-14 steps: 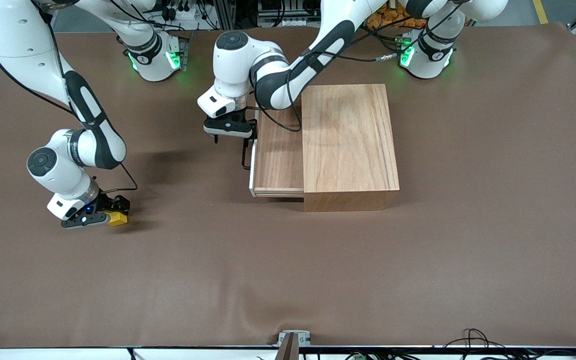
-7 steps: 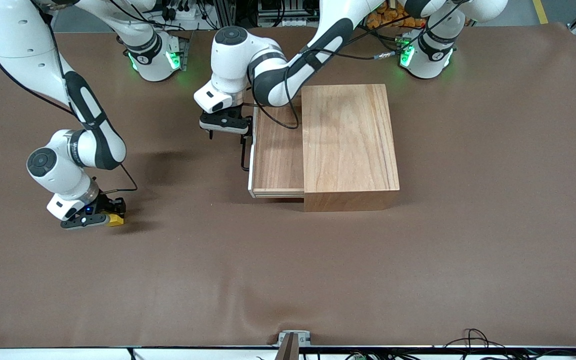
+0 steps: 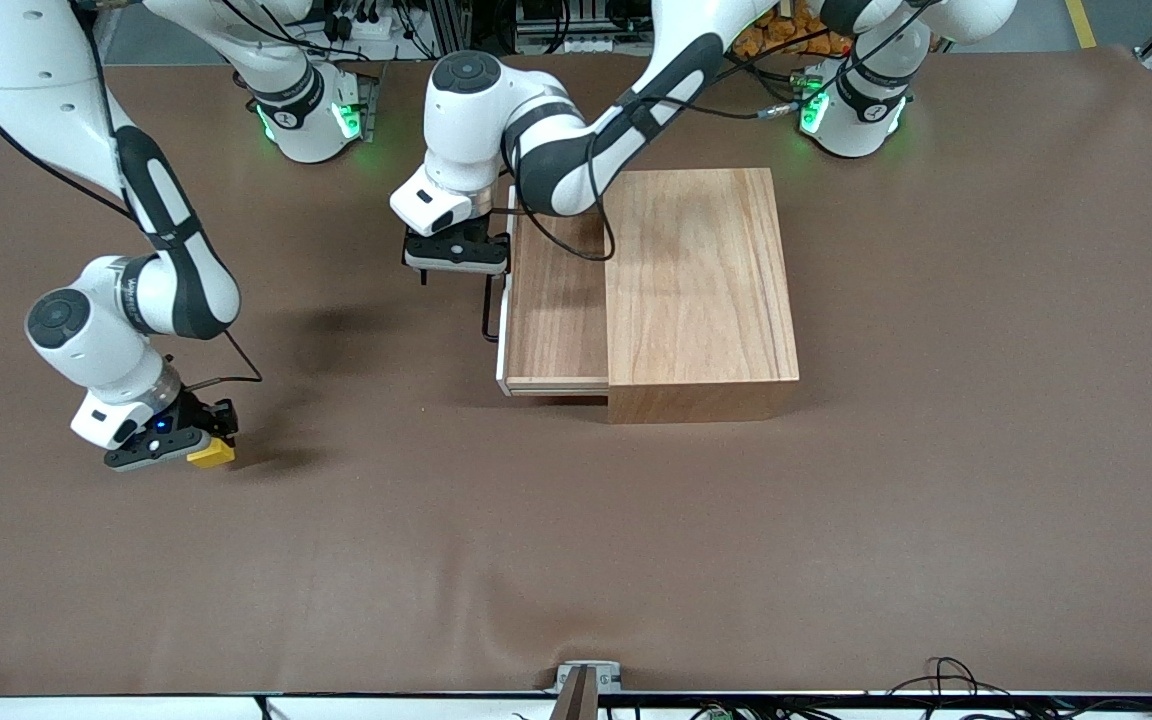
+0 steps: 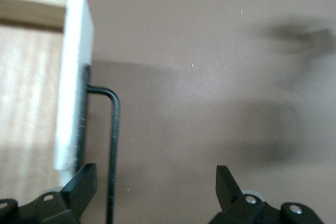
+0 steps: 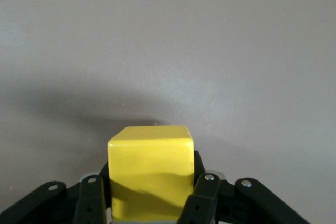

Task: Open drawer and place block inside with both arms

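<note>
1. Nearest the front camera is the right gripper (image 3: 198, 440), toward the right arm's end of the table and well apart from the wooden box. It is clenched on the block (image 3: 211, 454), with its fingers (image 5: 202, 195) pressed against two facing sides of the yellow cube.

2. The block (image 5: 150, 169) sits squarely between the pads with its top showing above them. It looks light, rigid and smooth-faced. I judge that a flat pinch across parallel faces, as here, is the right hold. A corner grip would let it twist or slide out.

3. The cube is held clear of the brown table cover (image 3: 576, 560).

4. Farther from the camera, the drawer (image 3: 554, 305) stands pulled partly out of the light-wood box (image 3: 698, 280). Its wooden floor is bare and open from above.

5. The drawer's black handle (image 4: 113, 145) is a thin stiff metal bar. Pinching across the bar is the natural hold, and the tray probably slides with little force.

6. The left gripper (image 3: 456, 262) hovers just beside the drawer front, at the handle's end that lies farther from the camera. Its fingers (image 4: 84, 181) are spread wide and grasp nothing, though the bar runs between them close to one fingertip.
</note>
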Available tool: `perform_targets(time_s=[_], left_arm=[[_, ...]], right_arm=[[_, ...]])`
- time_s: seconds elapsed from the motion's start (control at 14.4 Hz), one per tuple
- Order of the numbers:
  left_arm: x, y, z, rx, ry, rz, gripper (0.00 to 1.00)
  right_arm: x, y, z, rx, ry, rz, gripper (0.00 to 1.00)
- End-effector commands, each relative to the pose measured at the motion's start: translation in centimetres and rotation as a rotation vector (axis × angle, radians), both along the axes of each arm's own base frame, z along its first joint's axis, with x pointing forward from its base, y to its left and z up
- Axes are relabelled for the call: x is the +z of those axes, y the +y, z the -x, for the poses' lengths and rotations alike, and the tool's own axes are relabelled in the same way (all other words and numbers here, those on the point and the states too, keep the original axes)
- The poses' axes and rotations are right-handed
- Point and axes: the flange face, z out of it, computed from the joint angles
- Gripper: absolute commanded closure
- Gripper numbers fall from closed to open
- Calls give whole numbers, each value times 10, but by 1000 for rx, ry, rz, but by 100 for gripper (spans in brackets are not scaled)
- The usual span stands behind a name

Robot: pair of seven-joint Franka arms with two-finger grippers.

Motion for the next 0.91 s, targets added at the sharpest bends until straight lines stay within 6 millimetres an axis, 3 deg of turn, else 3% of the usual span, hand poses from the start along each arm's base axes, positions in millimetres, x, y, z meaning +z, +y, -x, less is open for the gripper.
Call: perform_targets(time_s=[0.0, 0.14, 0.28, 0.56, 0.84], left_arm=[[57, 25, -10, 54, 21, -14, 0], [87, 48, -29, 90, 32, -12, 0], [122, 71, -35, 104, 54, -17, 0], [185, 138, -56, 68, 102, -97, 0], [234, 203, -75, 112, 145, -120, 0]], right_arm=[[54, -10, -28, 134, 48, 11, 100], [92, -8, -47, 169, 108, 2, 100], [112, 1, -55, 241, 115, 7, 100], [158, 53, -65, 382, 158, -27, 100], [187, 115, -55, 557, 242, -73, 100]])
